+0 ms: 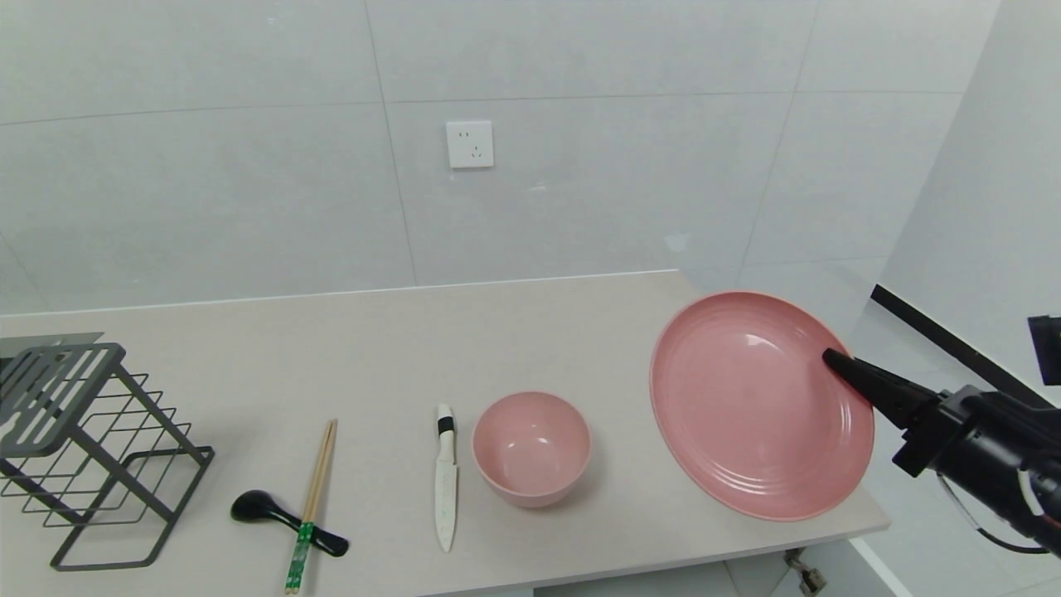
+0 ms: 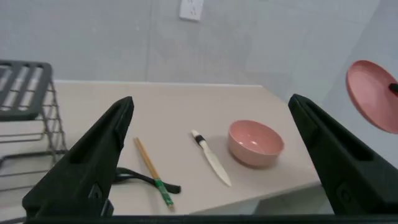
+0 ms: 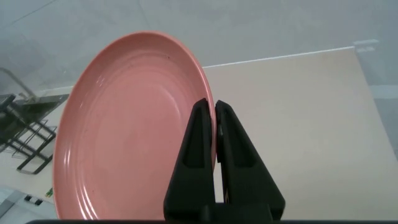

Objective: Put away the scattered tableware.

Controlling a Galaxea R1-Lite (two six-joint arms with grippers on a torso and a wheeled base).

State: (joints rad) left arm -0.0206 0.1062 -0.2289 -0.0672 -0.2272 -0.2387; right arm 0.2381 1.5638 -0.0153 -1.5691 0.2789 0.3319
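On the pale table [image 1: 348, 348] lie four kinds of loose tableware, and a fifth piece is held up at its right end. Counted: one pink plate [image 1: 746, 406], one pink bowl [image 1: 530, 448], one knife [image 1: 446, 481], one black spoon [image 1: 253, 506] and one pair of chopsticks [image 1: 315, 489], two sticks side by side. One dark wire rack [image 1: 50, 390] stands at the far left of the table, and one white socket [image 1: 469, 143] sits on the tiled wall behind.

The plate is at the right end of the table, raised and steeply tilted, its hollow face turned to the left. The right gripper [image 3: 209, 107] comes in from the right and is clamped on the plate's right rim, one finger on the hollow face and the other behind it, the rim pinched between them. The right wrist view shows the two fingers pressed close with only the thin rim in the slit.

The bowl stands upright near the middle of the table, left of the plate and apart from it. The knife lies just left of the bowl, blade pointing to the near edge. Farther left, the chopsticks lie across the spoon's handle, touching it. The rack is left of the spoon, near it but apart.

The left gripper [image 2: 211, 109] hangs above the near edge of the table with its fingers spread wide and nothing between them; the chopsticks, knife and bowl lie beyond it.
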